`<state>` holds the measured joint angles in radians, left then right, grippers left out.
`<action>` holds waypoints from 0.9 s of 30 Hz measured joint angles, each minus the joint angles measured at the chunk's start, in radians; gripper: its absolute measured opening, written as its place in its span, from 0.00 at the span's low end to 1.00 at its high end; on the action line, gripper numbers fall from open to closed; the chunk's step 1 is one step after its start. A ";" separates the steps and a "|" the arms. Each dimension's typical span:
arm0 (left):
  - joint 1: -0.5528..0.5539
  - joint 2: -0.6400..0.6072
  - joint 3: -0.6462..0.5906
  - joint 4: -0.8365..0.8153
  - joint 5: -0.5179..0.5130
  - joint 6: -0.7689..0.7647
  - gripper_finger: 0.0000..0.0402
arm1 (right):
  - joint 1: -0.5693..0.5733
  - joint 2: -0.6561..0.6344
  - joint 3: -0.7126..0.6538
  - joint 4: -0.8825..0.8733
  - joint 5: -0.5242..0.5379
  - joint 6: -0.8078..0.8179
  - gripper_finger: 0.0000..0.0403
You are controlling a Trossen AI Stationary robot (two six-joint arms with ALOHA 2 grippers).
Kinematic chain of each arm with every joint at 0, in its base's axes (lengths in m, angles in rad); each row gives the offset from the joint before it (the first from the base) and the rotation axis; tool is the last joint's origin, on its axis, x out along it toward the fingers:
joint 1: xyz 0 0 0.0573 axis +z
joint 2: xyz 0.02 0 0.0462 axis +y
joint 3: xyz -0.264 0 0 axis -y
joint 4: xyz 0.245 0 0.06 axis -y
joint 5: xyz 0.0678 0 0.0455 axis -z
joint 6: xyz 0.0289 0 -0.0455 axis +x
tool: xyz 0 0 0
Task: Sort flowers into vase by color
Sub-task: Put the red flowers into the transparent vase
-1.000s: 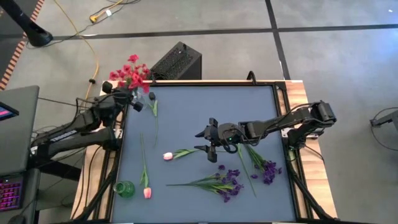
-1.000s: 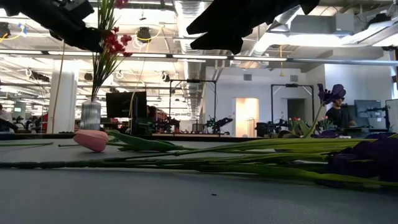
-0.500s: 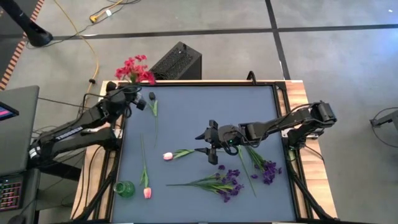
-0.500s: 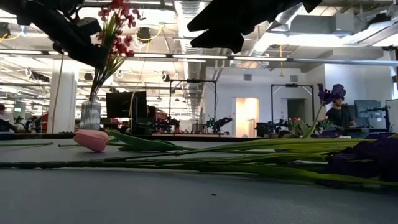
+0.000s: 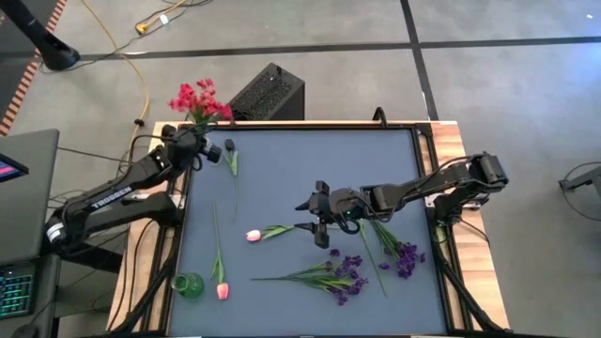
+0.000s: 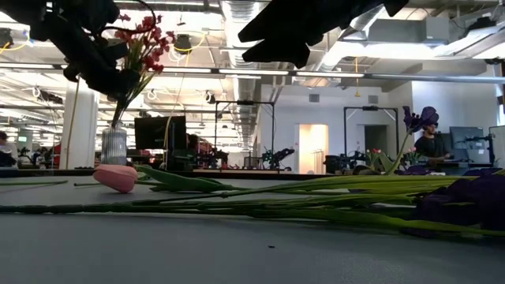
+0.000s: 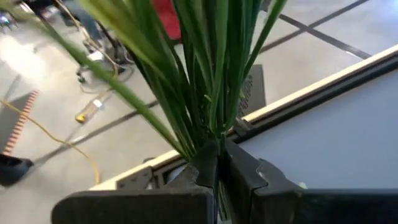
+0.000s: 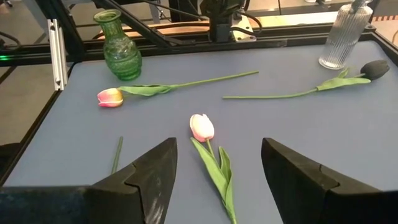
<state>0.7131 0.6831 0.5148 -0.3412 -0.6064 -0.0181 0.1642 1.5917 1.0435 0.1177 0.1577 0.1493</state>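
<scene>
Far left of the high view: left gripper (image 5: 188, 145) clamped on the stems of the red flowers (image 5: 198, 99), held up at the table's far left corner, blossoms hanging out past the table (image 5: 310, 160) edge over the floor; in the left wrist view, fingers (image 7: 239, 171) pinched tight on a bundle of green stems; clear ribbed vase (image 8: 346, 35) just beside, at that same corner; dark-headed flower (image 5: 230, 155) lying flat close by. Nearer the front left: green glass vase (image 5: 188, 284) upright, a pink tulip (image 5: 222, 290) flat beside it, not touching. Centre: second pink tulip (image 5: 254, 235) lying with its bud toward the left; right gripper (image 5: 317, 221) hovering above its stem end, jaws spread wide, nothing held; in the right wrist view, bud (image 8: 201, 127) framed between the two fingers (image 8: 155, 168). Right of centre: purple flowers (image 5: 346, 277) in two loose bunches, flat on the table, stems apart.

Risks, judged only from this layout: red stems missing the narrow vase mouth and knocking the clear vase over, the bundle being tilted and splayed; stems slipping through the grip, thin as they are; right gripper descending on leaf rather than stem and dragging the tulip; tulip stem snagging the purple stems nearby.

Writing: pale lettering along the left arm's (image 5: 117, 195) link, reading TROSSEN; nothing else legible.
</scene>
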 joint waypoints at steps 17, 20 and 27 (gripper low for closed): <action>0.022 0.091 0.000 -0.011 0.112 -0.025 0.00 | 0.000 0.000 0.000 -0.008 0.000 0.000 0.65; 0.022 0.113 0.000 -0.010 0.115 -0.028 0.00 | 0.000 0.000 0.000 -0.009 0.000 0.000 0.65; 0.022 0.114 0.001 -0.010 0.113 -0.029 0.00 | 0.000 0.000 0.000 -0.009 0.000 0.000 0.65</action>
<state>0.7349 0.7972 0.5156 -0.3515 -0.4938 -0.0471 0.1642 1.5917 1.0435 0.1085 0.1577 0.1497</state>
